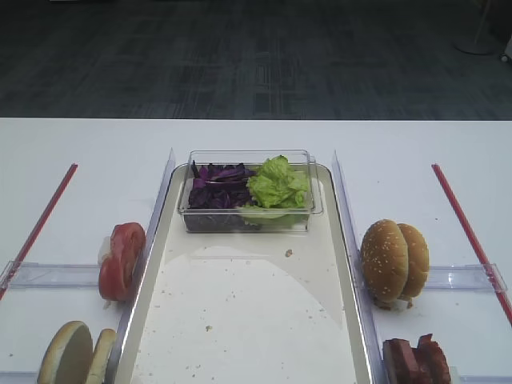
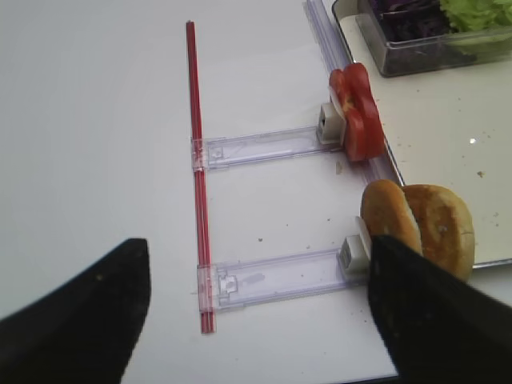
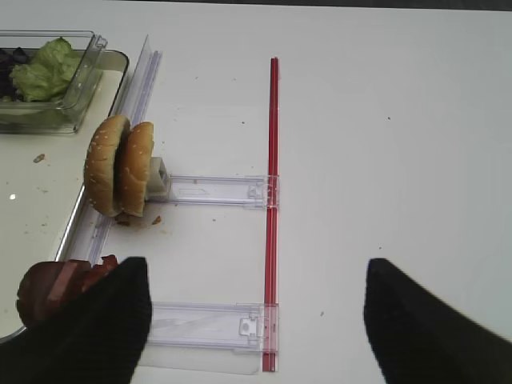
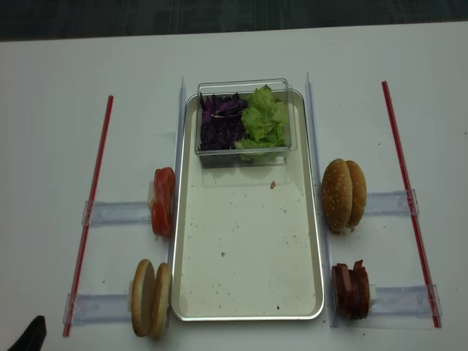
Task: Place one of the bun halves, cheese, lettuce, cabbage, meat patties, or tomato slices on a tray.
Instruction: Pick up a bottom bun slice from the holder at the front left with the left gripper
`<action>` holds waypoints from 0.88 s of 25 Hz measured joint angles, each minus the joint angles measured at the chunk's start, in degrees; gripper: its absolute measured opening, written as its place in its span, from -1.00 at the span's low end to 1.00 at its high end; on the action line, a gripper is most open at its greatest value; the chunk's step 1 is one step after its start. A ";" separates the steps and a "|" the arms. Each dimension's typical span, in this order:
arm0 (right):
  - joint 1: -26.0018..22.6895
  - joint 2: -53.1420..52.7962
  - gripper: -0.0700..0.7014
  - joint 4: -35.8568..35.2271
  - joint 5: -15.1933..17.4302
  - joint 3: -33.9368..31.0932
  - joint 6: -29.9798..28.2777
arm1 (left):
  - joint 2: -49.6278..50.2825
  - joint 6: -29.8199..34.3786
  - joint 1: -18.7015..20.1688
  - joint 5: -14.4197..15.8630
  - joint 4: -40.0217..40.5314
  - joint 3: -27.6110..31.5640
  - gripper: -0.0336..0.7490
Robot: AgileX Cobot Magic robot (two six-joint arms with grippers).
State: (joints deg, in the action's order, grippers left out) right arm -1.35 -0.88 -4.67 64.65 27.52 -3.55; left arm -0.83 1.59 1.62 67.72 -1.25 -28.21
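Note:
The silvery tray (image 4: 248,248) lies mid-table, bare apart from a clear box and crumbs. Two bun halves (image 4: 150,298) stand on edge at its near left, with tomato slices (image 4: 163,201) behind them. Meat patties (image 4: 351,290) stand at its near right. Purple cabbage (image 4: 221,123) and lettuce (image 4: 265,121) fill a box at the tray's far end. No cheese is in view. My left gripper (image 2: 256,312) hovers open and empty over the table left of the bun halves (image 2: 420,228). My right gripper (image 3: 256,320) hovers open and empty, right of the meat patties (image 3: 56,288).
A clear plastic box (image 1: 250,220) sits on the tray's far end. Sesame-seeded buns (image 4: 344,194) stand on edge right of the tray. Clear plastic rails (image 4: 117,213) hold the food at the sides, and red strips (image 4: 91,212) (image 4: 408,197) run along the table outside them.

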 joint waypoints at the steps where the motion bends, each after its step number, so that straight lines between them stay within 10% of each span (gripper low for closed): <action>1: 0.00 0.00 0.66 0.00 0.00 0.00 0.00 | 0.00 0.00 0.00 0.00 0.00 0.00 0.41; 22: 0.00 0.00 0.66 0.00 0.00 0.00 0.00 | 0.00 0.00 0.00 0.00 0.10 0.00 0.41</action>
State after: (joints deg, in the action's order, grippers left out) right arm -1.35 -0.88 -4.67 64.65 27.52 -3.55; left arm -0.83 1.59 1.62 67.72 -1.14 -28.21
